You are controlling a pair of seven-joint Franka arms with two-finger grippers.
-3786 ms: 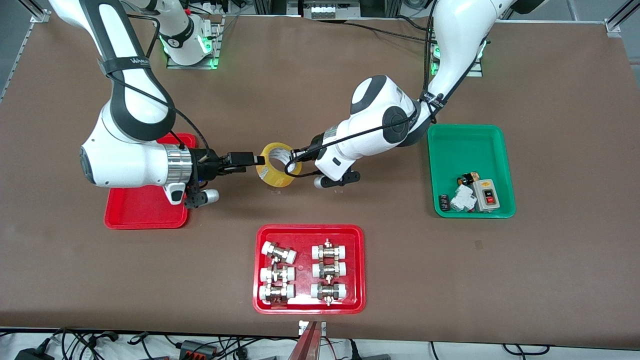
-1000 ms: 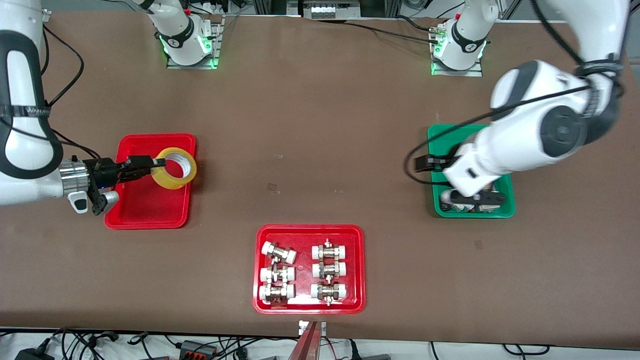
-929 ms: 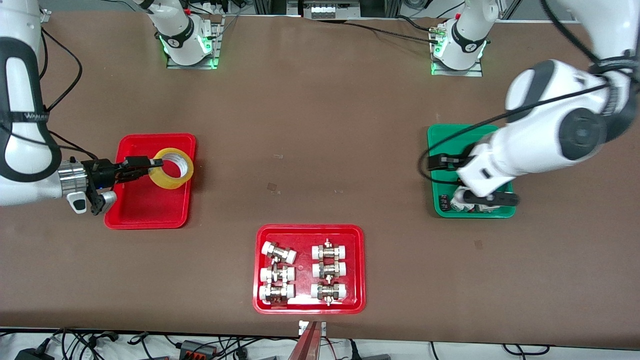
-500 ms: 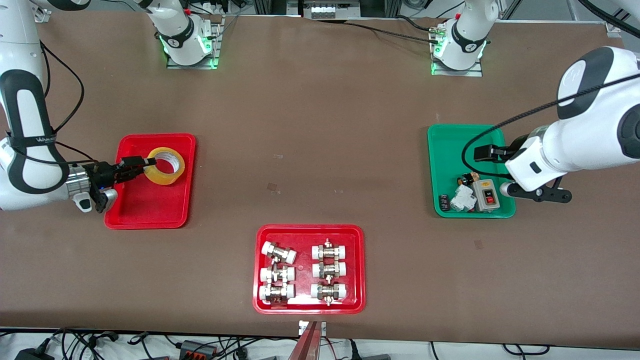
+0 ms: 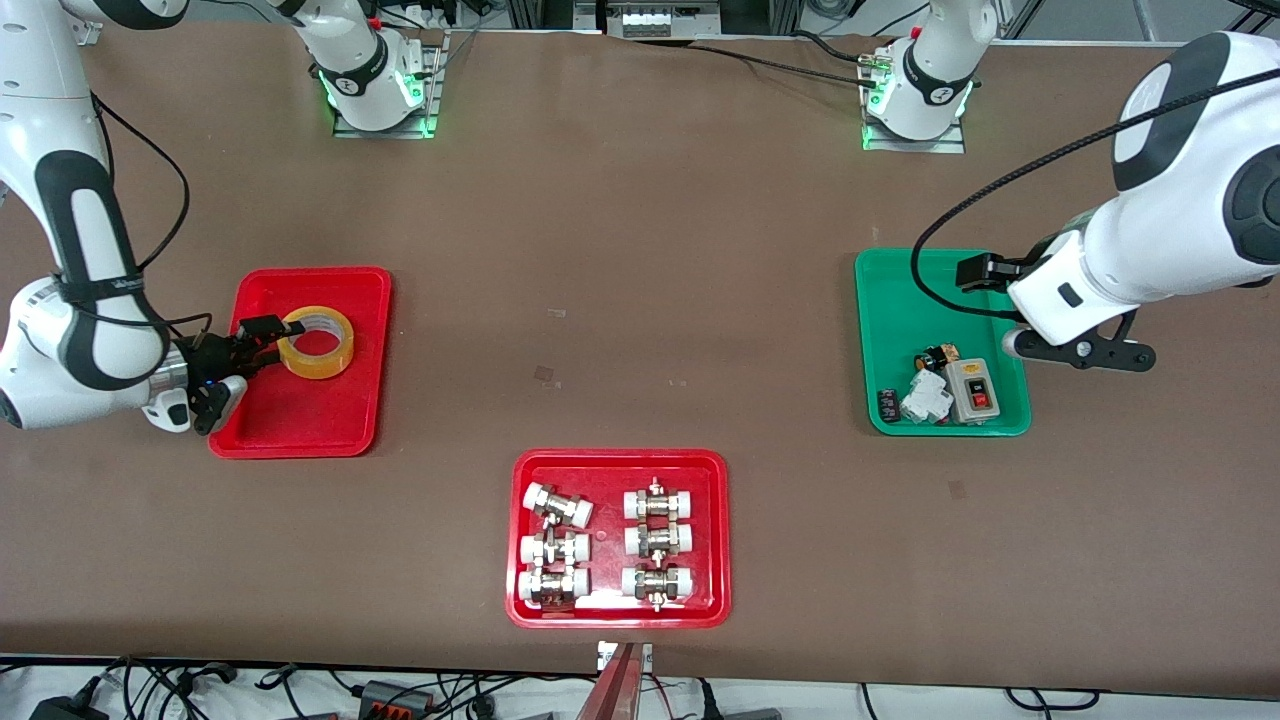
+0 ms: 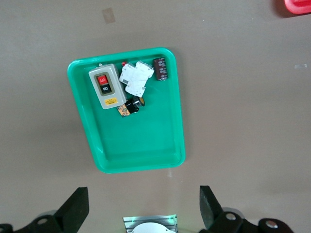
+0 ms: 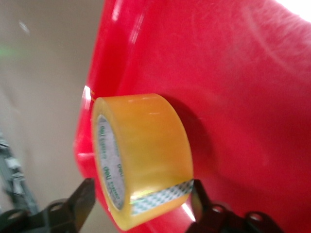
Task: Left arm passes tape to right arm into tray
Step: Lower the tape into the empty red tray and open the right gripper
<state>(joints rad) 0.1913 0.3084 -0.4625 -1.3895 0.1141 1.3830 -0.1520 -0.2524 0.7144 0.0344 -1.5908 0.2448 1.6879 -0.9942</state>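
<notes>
Now tape lies in tray — right gripper spread.

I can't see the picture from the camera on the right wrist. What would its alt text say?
A roll of translucent yellowish packing tape lies in a plain red plastic tray, between the right gripper's two spread black fingers. Brown tabletop borders the tray.

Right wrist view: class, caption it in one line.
Right claw straddles the yellowish translucent packing tape roll over the plain red plastic tray.

Glossy translucent tape; shiny, seemingly plastic red tray; matt brown table.
</notes>
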